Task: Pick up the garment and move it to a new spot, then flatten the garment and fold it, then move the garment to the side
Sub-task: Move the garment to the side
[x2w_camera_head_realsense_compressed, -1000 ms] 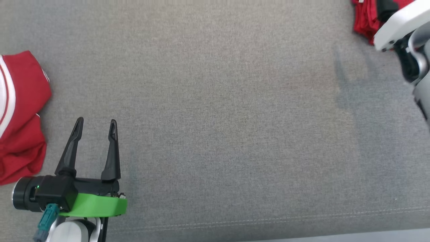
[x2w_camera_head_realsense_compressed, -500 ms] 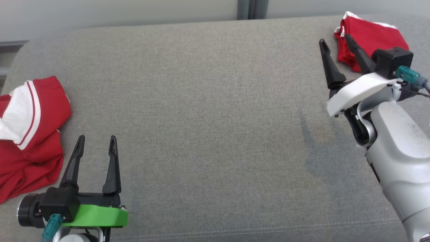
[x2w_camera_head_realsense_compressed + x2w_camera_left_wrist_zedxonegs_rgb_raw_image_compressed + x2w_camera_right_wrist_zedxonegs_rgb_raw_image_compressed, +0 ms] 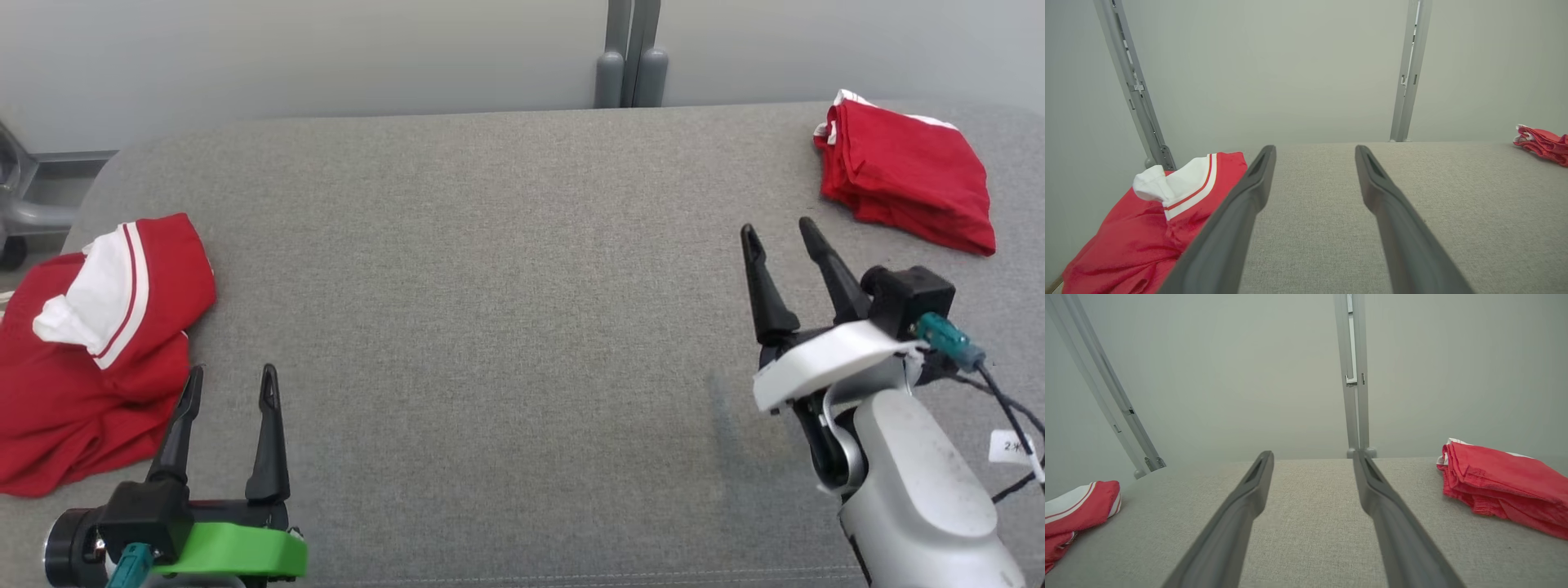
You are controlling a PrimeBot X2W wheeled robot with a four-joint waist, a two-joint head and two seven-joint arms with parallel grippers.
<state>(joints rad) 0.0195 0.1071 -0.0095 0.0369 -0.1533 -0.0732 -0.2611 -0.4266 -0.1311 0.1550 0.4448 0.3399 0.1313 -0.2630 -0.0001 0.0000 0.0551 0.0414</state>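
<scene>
We see a big grey padded top [image 3: 490,278] with a rounded far left corner and a pale wall [image 3: 326,49] right behind its far edge. A grey post [image 3: 630,57] stands up at the middle of that far edge. The crumpled red garment [image 3: 98,367], with its white collar and red stripe, lies right at the left edge of the top, and we cannot tell if some of it hangs over. Our left gripper [image 3: 231,374] sits near the front edge, just beside that garment but not touching it. Its two dark fingers are spread wide with nothing between them. The folded red garment [image 3: 906,184] lies near the far right corner, close to the far edge. Our right gripper [image 3: 777,227] is on the right side, near the folded garment but apart from it. Its fingers are spread wide too, and they hold nothing. Between our two grippers the grey top is bare from the front edge to the far edge, so there is lots of room in the middle. A stitched seam [image 3: 571,572] runs along the front edge.
</scene>
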